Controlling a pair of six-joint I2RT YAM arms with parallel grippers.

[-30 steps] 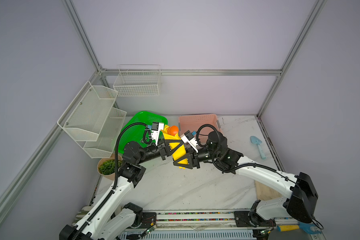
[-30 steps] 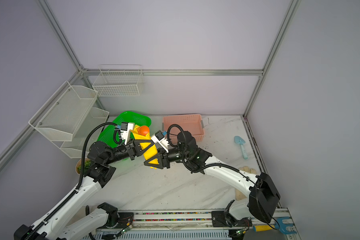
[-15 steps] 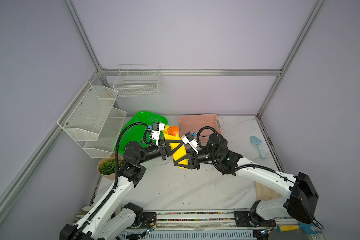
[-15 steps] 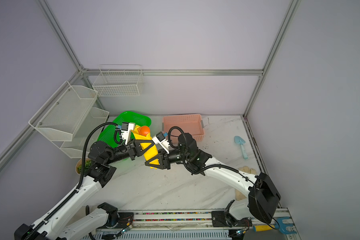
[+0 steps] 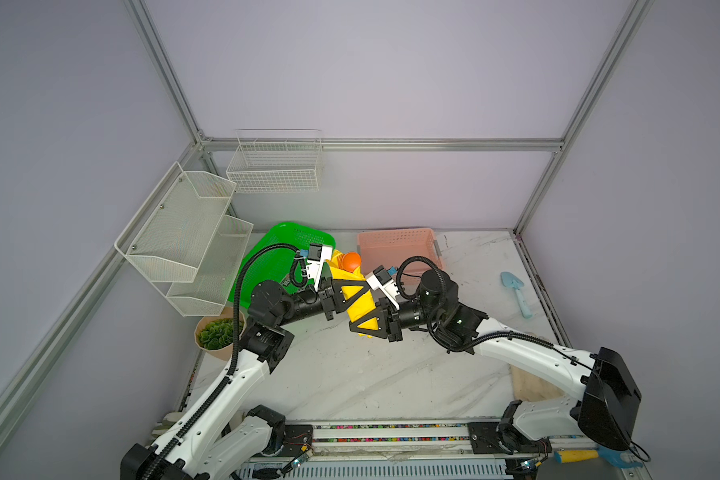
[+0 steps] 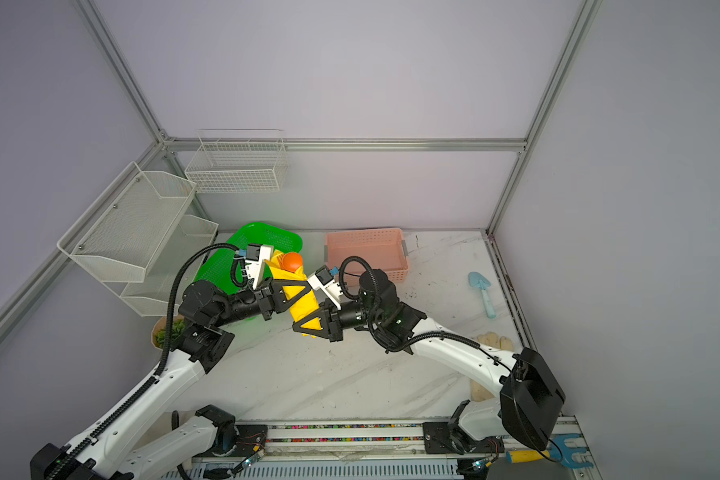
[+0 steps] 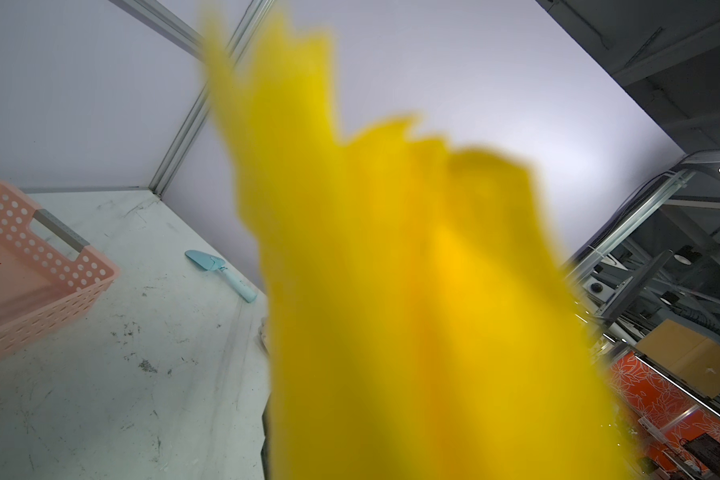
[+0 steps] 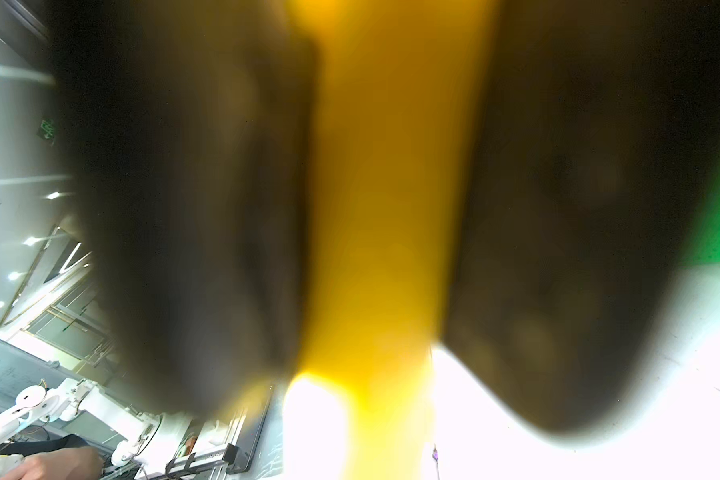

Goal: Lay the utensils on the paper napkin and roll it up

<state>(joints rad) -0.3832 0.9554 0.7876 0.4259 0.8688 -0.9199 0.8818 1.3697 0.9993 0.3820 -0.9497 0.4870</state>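
The paper napkin (image 5: 358, 305) (image 6: 302, 305) is a bright yellow roll held up off the table between my two grippers. An orange spoon (image 5: 351, 262) (image 6: 292, 262) shows its round bowl at the roll's far end; the fork is hidden. My left gripper (image 5: 344, 291) (image 6: 287, 293) is shut on the roll's far part, and the napkin (image 7: 412, 291) hides its fingers in the left wrist view. My right gripper (image 5: 368, 322) (image 6: 310, 322) is shut on the near part. In the right wrist view its dark fingers (image 8: 204, 208) press the napkin (image 8: 391, 208) from both sides.
A pink basket (image 5: 395, 249) and a green basket (image 5: 275, 257) stand at the back. A light-blue trowel (image 5: 516, 291) lies at the right. A potted plant (image 5: 217, 332) and wire shelves (image 5: 184, 232) are at the left, and a beige cloth (image 6: 493, 340) at the right.
The right gripper's jaws have closed in on the napkin roll. Both arms and the roll stay almost where they were.
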